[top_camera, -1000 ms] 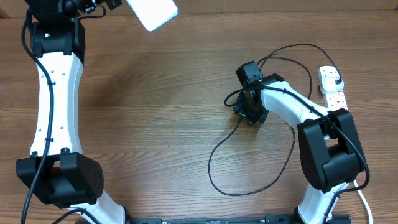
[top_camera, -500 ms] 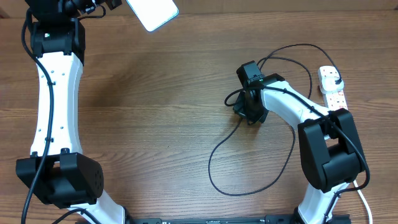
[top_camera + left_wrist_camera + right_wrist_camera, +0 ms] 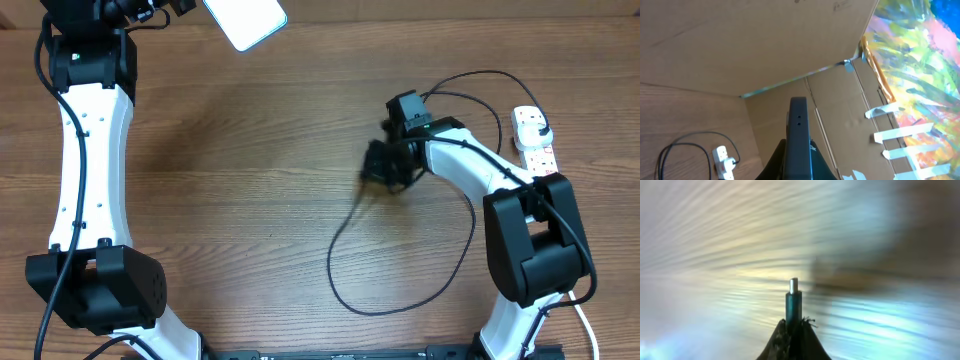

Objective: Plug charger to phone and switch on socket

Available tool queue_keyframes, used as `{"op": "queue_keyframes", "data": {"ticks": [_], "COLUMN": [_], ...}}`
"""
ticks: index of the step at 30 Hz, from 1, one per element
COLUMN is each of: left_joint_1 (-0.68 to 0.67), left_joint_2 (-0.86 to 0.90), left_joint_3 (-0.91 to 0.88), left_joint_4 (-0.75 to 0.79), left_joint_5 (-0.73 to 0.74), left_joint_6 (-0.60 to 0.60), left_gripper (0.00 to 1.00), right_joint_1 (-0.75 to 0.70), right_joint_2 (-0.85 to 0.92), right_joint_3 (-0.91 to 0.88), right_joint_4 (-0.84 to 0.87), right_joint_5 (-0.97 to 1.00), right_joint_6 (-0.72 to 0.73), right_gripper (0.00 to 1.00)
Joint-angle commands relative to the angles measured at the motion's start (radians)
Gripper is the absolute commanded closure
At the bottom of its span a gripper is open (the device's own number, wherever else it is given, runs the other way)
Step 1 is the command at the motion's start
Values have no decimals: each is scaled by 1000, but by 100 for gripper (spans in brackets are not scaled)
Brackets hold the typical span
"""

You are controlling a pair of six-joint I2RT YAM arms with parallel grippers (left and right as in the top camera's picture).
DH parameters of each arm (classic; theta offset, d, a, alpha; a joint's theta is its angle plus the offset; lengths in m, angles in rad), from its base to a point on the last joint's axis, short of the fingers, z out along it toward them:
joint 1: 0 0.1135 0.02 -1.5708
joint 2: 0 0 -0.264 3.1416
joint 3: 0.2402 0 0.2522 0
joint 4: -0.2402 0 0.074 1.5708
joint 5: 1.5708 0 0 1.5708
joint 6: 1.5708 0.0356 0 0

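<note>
Overhead, the right fingers have swung left, dragging the charger loop; the phone is held aloft far left. Left wrist: the left fingers clamp the phone's edge. Right wrist: we've pinched shut on the connector tip, ready for plugging.

The left arm reaches along the table's left edge, from the near edge to the far left corner. Its left gripper is clamped on the phone. The right arm — based at the near right corner — bends toward mid-table, with the right gripper pinched on the charger tip.
</note>
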Motion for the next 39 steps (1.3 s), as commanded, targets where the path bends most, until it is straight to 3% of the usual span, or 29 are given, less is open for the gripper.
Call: {"op": "queue_keyframes", "data": {"ticks": [1,6,12,16,21,23,28,34,39], "left_joint_1": [-3,-2,-2,-2,-2,-2,-3,-3,-16], "left_joint_2": [-8,-8,-8,-8,-8,-8,-8,-8,-8], "left_joint_3": [13,13,13,13,13,13,13,13,13], "left_joint_4": [8,8,8,8,8,8,8,8,8], "left_joint_5": [14,39,77,80,79,66,45,33,19], "left_joint_6": [14,14,15,16,19,19,19,17,15], "left_gripper": [96,96,96,96,96,96,95,96,95], "right_joint_1": [-26,-27,-27,-27,-27,-27,-27,-27,-26], "right_joint_2": [11,11,6,-15,-49,-63,-64,-64,-64], "right_joint_3": [14,14,17,31,37,37,37,37,37], "right_joint_4": [147,343,370,470,713,944,1420,1884,1977], "right_joint_5": [-727,-1031,-1031,-1030,-1030,-1025,-980,-913,-845], "right_joint_6": [-199,-192,-148,-14,264,506,953,1371,1548], "right_gripper": [96,96,96,96,96,96,96,96,96]}}
